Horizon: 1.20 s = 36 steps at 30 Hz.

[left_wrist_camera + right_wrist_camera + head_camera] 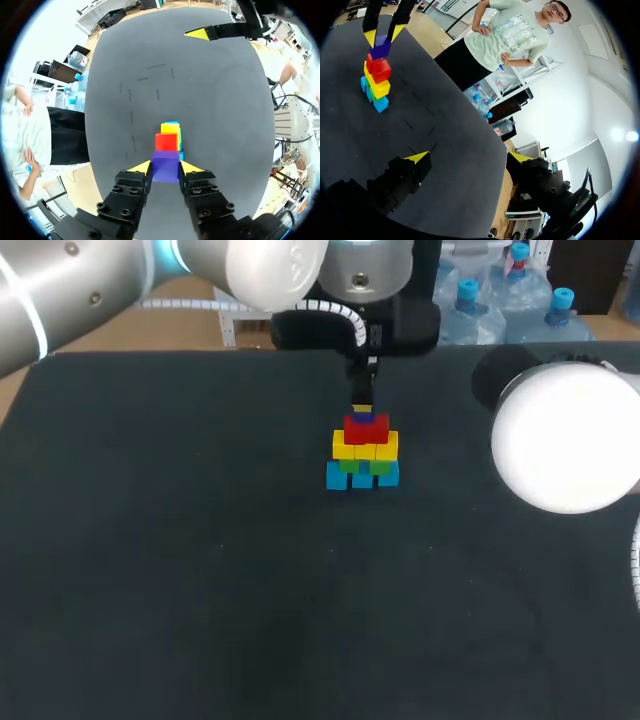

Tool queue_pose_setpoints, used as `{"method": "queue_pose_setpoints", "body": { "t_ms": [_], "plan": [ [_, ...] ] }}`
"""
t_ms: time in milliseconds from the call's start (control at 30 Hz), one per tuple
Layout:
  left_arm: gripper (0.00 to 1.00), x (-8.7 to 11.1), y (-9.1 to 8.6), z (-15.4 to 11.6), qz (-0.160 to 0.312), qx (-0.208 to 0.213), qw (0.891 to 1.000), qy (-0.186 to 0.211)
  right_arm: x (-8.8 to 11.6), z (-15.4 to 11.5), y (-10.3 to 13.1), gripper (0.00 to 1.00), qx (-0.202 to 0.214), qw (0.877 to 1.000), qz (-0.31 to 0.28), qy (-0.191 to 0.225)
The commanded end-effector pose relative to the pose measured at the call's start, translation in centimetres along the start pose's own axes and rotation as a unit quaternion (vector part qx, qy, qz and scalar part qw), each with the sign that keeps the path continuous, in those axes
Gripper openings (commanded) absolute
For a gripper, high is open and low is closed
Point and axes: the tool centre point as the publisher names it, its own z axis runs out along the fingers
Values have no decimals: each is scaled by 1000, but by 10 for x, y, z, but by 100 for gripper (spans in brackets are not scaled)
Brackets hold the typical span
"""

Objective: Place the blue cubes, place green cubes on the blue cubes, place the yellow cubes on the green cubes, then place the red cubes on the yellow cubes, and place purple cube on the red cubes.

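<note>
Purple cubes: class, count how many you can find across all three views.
1. The purple cube is directly above the red cubes, gripped on both sides by the jaws of the left gripper. No others are visible on the table, and none seems hidden.

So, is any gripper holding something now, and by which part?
The left gripper holds the purple cube by two opposite side faces. The right gripper is open and empty.

Left wrist view: small purple cube (165, 166) covers most of the stack, and blue cubes (173, 122) show only as a sliver. Head view: green cubes (361, 468) mostly tucked under yellow cubes (365, 447). Right arm's white joint (565, 435) cut off by edge.
</note>
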Motion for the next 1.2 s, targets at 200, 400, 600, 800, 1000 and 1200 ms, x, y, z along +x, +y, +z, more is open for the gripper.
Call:
{"method": "queue_pose_setpoints", "body": {
  "t_ms": [200,400,600,800,1000,1200],
  "plan": [
    [0,-5,-2,5,0,6,1000,4,1,0,0,100,0,1000,0,-2],
    [0,-5,-1,7,-2,7,1000,5,1,0,0,100,0,1000,0,-2],
    [0,-5,0,10,0,6,1000,8,1,0,0,100,0,1000,0,-2],
    [0,-6,1,11,0,4,1000,9,1,0,0,100,0,1000,0,-2],
    [0,-6,2,11,0,2,1000,10,1,0,0,100,0,1000,0,-2],
    [0,-7,1,11,5,1,1000,13,1,0,0,100,0,1000,0,-2]
  ]
}}
